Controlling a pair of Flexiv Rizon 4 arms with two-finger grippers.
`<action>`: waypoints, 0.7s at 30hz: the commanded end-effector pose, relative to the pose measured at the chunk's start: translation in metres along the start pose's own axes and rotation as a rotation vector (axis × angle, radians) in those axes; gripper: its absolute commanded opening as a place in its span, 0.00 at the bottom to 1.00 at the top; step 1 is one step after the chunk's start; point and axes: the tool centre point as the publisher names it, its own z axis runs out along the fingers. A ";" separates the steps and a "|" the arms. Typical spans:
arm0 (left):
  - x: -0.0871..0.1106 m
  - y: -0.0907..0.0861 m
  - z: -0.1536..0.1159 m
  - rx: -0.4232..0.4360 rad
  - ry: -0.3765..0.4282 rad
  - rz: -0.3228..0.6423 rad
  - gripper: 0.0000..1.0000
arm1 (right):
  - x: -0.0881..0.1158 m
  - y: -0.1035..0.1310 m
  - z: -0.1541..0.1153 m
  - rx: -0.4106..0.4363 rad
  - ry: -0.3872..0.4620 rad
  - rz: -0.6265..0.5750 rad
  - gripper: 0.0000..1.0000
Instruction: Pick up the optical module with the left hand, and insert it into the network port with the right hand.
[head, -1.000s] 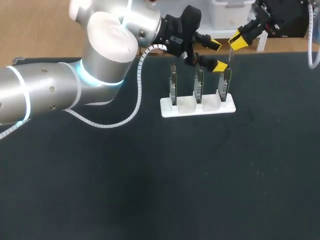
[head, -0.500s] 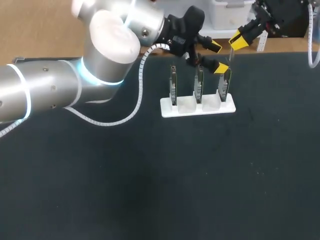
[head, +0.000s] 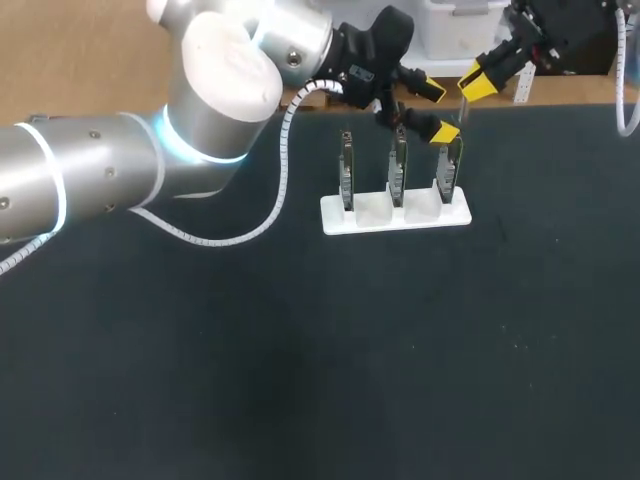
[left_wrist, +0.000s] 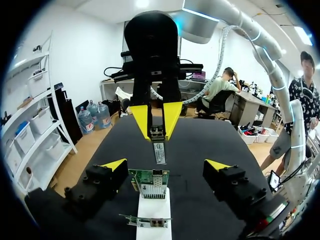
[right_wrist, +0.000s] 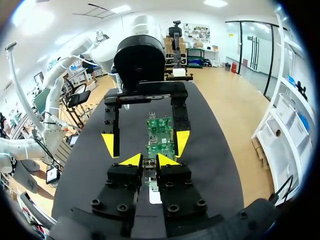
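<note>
- Three circuit boards (head: 398, 165) stand upright in a row on a white stand (head: 395, 215), which sits toward the far side of the black table (head: 300, 380) on my head feed.
- My left arm comes in from the left, and the left gripper (head: 433, 110) hangs over the rightmost board (head: 447, 172) of the row.
- On my left wrist feed its fingers (left_wrist: 112, 166) are spread wide, one to each side of that board's upper edge. They touch nothing and carry nothing.
- My right gripper (head: 478, 80) is over the table's far edge, just beyond the right end of the stand, facing back toward my left one.
- Its yellow tips are pinched almost together on the optical module (left_wrist: 159, 150). The module is a slim bar clamped at one end, pointing down out of the tips.
- The module's free end hangs near the top of the rightmost board, and as far as I can see it is not touching the board.
- My right wrist feed agrees: the tips are nearly closed with the module's end gripped between them. Just ahead, the left gripper stands open astride the boards.
</note>
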 end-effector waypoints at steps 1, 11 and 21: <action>-0.001 0.001 0.001 0.002 0.004 -0.001 1.00 | 0.000 -0.001 0.000 -0.004 0.000 -0.003 0.00; -0.001 0.001 0.001 0.002 0.004 -0.001 1.00 | 0.001 0.001 -0.001 -0.011 0.008 -0.015 0.00; -0.001 0.001 0.001 0.002 0.004 -0.001 1.00 | 0.000 0.005 -0.003 -0.009 0.008 -0.031 0.00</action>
